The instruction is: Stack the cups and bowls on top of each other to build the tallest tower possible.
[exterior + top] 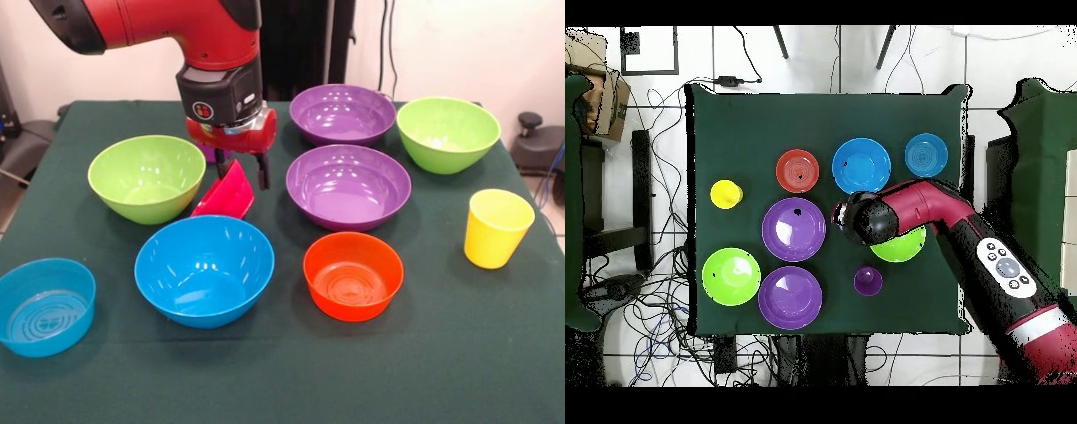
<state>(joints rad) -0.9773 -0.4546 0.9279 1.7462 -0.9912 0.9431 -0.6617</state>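
Gripper (pixel 240 168) open above red bowl (pixel 226 196), tilted below jaws; light, stiff, glossy plastic, likely slippery; rim pinch suited.

Red-pink bowl (pixel 226 194), orange bowl (pixel 353 276), yellow cup (pixel 497 227).

A dark green table (pixel 745 130), loose cables (pixel 650 290) on the floor, perhaps a cardboard box (pixel 605 100).
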